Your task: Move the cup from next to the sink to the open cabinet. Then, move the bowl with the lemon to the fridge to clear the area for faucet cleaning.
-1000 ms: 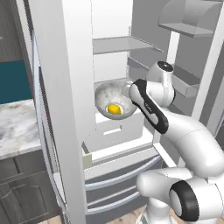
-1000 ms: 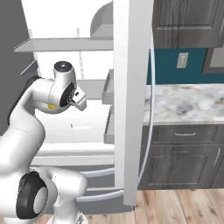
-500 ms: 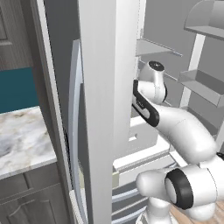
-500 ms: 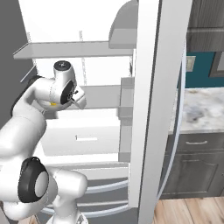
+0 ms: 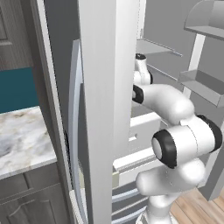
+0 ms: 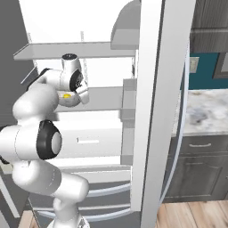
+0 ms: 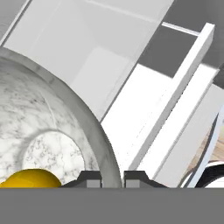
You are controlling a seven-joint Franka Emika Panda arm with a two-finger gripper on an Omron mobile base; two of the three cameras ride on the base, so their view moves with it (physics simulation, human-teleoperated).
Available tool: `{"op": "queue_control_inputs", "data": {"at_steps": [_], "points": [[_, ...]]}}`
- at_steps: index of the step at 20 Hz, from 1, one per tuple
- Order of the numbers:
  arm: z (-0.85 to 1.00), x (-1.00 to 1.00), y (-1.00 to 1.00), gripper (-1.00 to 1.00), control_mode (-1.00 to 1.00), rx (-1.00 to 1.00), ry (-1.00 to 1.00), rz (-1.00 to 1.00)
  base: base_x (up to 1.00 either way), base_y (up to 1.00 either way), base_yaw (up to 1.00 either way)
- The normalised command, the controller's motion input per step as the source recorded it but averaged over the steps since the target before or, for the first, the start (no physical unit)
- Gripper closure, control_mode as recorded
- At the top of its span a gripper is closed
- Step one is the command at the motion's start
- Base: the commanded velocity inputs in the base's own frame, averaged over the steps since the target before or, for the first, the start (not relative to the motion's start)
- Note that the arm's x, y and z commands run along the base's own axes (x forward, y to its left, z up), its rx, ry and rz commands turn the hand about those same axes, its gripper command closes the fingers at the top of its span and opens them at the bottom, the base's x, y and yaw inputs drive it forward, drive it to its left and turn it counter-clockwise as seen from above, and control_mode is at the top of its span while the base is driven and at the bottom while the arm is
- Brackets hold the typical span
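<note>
Now the robot is at the fridge [image 6: 151, 89], and its doors stand open. In the hand view the gripper [image 7: 113, 178] pinches the rim of the bowl [image 7: 48, 127]: one dark tip sits inside the rim and one outside, close together with the thin wall between them. The bowl takes up the side from 7 to 10 o'clock in that view, and the lemon [image 7: 29, 179] lies on its floor at about 7 o'clock. White fridge shelves run off toward 1 o'clock behind it.

In the right base view the bowl [image 6: 67, 100] is at about 10 o'clock, up by the arm's hand, over a white shelf [image 6: 104, 99] inside the fridge. I cannot tell if it touches the shelf yet.

I think the last part of the job is nearly done. The bowl with the lemon has reached the fridge but is held, not let go. What is left, I guess, is to set it down, open the tips and pull the arm out. The cup cannot be checked from here.
</note>
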Motion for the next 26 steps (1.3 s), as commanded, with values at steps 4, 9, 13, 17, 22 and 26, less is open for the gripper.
{"op": "queue_control_inputs", "data": {"at_steps": [4, 9, 13, 17, 22, 26], "points": [[-0.35, 0.17, 0.0, 1.0, -1.0, 0.03, 0.13, -0.07, 0.0, 0.0, 0.0], [-0.31, 0.33, 0.0, 1.0, -1.0, 0.09, 0.04, -0.1, 0.0, 0.0, 0.0], [-0.29, 0.45, 0.0, 1.0, -1.0, 0.04, 0.0, -0.08, 0.0, 0.0, 0.0], [-0.21, 0.63, 0.0, 1.0, -1.0, 0.01, 0.0, -0.08, 0.0, 0.0, 0.0], [-0.16, 0.82, 0.04, 1.0, -1.0, 0.0, 0.0, -0.08, 0.0, 0.0, 0.0], [-0.04, 0.61, 0.03, 1.0, -1.0, 0.0, 0.0, -0.06, 0.0, 0.0, 0.0]]}}
